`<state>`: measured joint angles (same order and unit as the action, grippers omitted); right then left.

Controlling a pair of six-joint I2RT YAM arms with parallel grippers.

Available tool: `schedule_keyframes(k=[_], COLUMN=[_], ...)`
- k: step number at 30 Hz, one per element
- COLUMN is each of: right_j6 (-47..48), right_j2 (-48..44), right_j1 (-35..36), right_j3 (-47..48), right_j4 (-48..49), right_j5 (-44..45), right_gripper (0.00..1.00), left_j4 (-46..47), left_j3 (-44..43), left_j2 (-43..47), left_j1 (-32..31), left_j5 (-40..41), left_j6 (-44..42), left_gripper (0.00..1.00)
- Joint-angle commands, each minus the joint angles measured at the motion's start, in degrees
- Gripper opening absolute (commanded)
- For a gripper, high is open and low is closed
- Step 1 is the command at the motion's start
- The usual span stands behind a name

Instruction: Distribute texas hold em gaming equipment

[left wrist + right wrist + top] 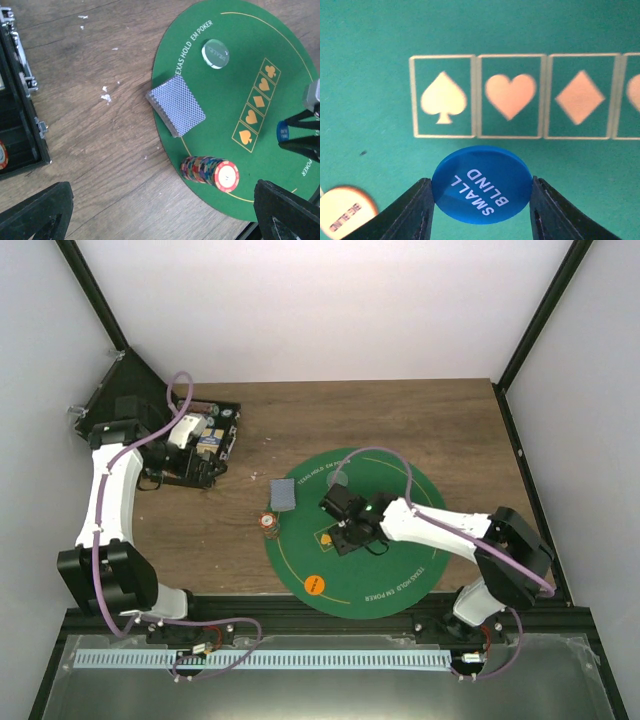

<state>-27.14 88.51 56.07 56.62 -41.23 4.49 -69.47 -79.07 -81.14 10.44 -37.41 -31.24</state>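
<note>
Three views.
Top: right gripper [348, 537] over green mat [400, 580]; left gripper [200, 445] near case [228, 412].
Left wrist: jaws wide, empty; card deck [177, 105] and chip stack [210, 170] at the mat edge.
Right wrist: blue token [481, 184] pinched by its rim. Risk: such a slim hold could slip.

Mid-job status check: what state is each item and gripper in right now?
Right gripper: shut on the blue token, gripped by its rim.
Left gripper: open, empty.
Card deck: face down, straddling the mat edge.
Chip stack: upright on the mat.
Dealer button: flat on the mat.
Orange token: flat on the mat.
Case: open.
</note>
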Motion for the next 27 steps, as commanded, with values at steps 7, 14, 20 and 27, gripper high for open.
schedule_keyframes(k=[7, 14, 20, 27], right_j6=[3.61, 5.39, 6.41, 8.72], right_j2=[-2.97, -5.2, -5.88, -6.59], right_j1=[-10.59, -16.99, -19.47, -24.64], right_j3=[-1.53, -3.09, -4.35, -4.7], right_j4=[3.31, 5.98, 6.5, 6.93], right_j5=[0.14, -1.94, -2.46, -2.99], right_gripper=[0.38, 0.38, 0.38, 0.38], left_j4=[-3.47, -7.28, -10.49, -10.4], left_j3=[-6.92, -8.84, -7.45, -2.03], left_j2=[-1.31, -1.82, -2.17, -3.21], left_j1=[-8.84, -17.83, -28.71, -46.13], left_j5=[-1.93, -1.94, -2.39, 2.13], left_j6=[-1.33, -3.26, -6.22, -8.16], left_gripper=[0.99, 0.97, 0.93, 0.88])
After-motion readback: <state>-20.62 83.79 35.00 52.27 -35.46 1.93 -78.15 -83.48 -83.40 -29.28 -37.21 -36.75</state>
